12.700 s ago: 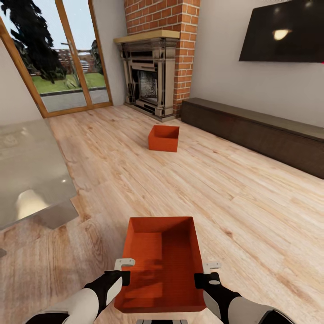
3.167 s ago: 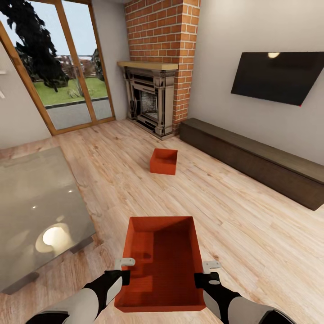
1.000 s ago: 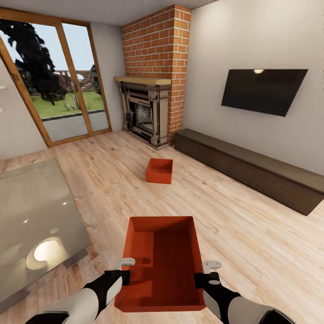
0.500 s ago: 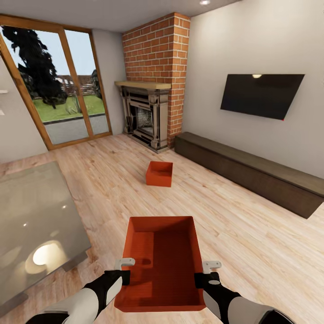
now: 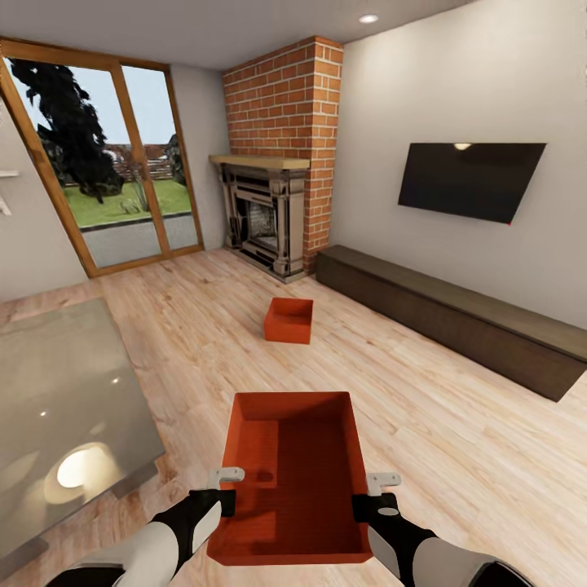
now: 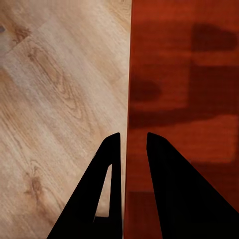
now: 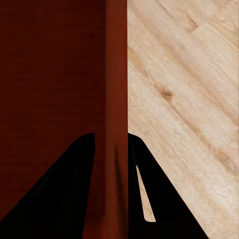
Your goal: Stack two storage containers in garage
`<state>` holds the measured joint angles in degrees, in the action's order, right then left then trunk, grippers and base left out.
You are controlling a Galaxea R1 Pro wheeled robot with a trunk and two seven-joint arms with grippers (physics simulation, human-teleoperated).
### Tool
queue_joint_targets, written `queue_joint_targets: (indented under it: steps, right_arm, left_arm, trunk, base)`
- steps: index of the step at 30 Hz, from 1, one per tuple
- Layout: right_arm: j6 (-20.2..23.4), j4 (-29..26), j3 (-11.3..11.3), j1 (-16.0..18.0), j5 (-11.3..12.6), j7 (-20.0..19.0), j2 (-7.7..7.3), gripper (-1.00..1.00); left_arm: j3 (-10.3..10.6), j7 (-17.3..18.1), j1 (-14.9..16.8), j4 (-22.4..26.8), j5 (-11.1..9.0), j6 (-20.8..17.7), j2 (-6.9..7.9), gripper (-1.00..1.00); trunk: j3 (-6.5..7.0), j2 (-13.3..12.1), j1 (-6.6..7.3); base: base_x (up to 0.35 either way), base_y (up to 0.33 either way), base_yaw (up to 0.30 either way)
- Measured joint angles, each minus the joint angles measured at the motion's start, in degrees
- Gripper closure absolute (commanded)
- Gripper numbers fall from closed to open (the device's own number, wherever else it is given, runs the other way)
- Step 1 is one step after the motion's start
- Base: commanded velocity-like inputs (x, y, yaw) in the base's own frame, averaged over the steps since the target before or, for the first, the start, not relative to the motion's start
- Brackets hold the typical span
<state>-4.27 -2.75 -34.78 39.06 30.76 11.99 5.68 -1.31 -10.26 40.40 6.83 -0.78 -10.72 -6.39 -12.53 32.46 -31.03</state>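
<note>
Orange-red tub (image 5: 292, 477) held up in front of the robot, open top toward the head camera, long side pointing away. Left tool (image 5: 222, 487) clamps the tub's left wall near the near end; left wrist view has the two dark fingers (image 6: 112, 189) narrow on that thin wall (image 6: 127, 149), one inside, one outside. Right tool (image 5: 373, 494) clamps the right wall the same way; right wrist view shows its fingers (image 7: 82, 189) pinched on the wall edge (image 7: 117, 99). Tub is empty, level, above the wood-plank floor (image 5: 424, 440).

Second tub (image 5: 288, 319) sits on the plank floor well ahead, between the robot and the brick fireplace (image 5: 269, 212), apart from the long dark cabinet (image 5: 456, 322) along the right wall. Black screen (image 5: 469, 179) hangs above the cabinet. Glass door (image 5: 106, 191) with wooden frame at far left shows grass and trees. Glossy grey bench (image 5: 57, 408) at left, close to the left arm.
</note>
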Motion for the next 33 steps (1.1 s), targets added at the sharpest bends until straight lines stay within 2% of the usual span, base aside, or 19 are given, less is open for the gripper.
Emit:
queue_joint_targets:
  steps: [33]
  right_arm:
    - [0.0,0.02,-0.01,0.0,0.0,0.05,0.04,1.0]
  left_arm:
    - [0.0,0.03,-0.01,0.0,0.0,0.0,0.03,1.0]
  trunk:
    - [2.9,-0.01,0.0]
  base:
    - [0.0,0.0,0.0]
